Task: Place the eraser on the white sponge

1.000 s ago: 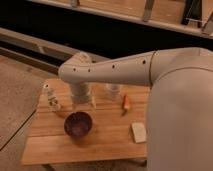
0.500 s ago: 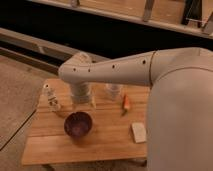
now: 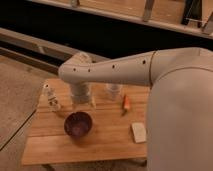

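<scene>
The wooden tabletop (image 3: 105, 145) is carrying 1 purple bowl (image 3: 78, 124) just camera-side of the gripper (image 3: 83, 102), whose fingers are standing apart; the white sponge (image 3: 138, 132) is lying farther right.

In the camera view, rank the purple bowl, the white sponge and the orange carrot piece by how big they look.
1. purple bowl
2. white sponge
3. orange carrot piece, narrower than the sponge
The gripper hangs just beyond the bowl.

The gripper (image 3: 82, 104) hangs over a light wooden table (image 3: 100, 147). A round purple bowl (image 3: 78, 124) sits just beside the gripper. An off-white rectangular sponge (image 3: 138, 132) lies well apart from it.
</scene>
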You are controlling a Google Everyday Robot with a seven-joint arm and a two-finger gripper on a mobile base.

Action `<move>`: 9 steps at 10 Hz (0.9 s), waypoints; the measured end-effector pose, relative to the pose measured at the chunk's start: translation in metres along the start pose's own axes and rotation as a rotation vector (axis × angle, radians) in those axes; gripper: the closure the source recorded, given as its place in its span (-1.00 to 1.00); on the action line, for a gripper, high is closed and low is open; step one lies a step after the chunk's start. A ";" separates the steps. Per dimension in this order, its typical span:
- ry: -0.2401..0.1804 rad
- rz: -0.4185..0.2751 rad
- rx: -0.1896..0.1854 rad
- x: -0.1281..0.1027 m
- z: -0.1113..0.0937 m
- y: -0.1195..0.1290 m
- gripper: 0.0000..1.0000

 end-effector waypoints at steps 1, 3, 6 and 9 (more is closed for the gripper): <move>0.000 0.000 0.000 0.000 0.000 0.000 -0.30; 0.000 -0.001 0.000 0.000 0.000 0.000 -0.30; 0.021 -0.027 0.013 -0.015 0.012 -0.006 -0.30; 0.032 -0.075 0.041 -0.057 0.038 -0.002 -0.30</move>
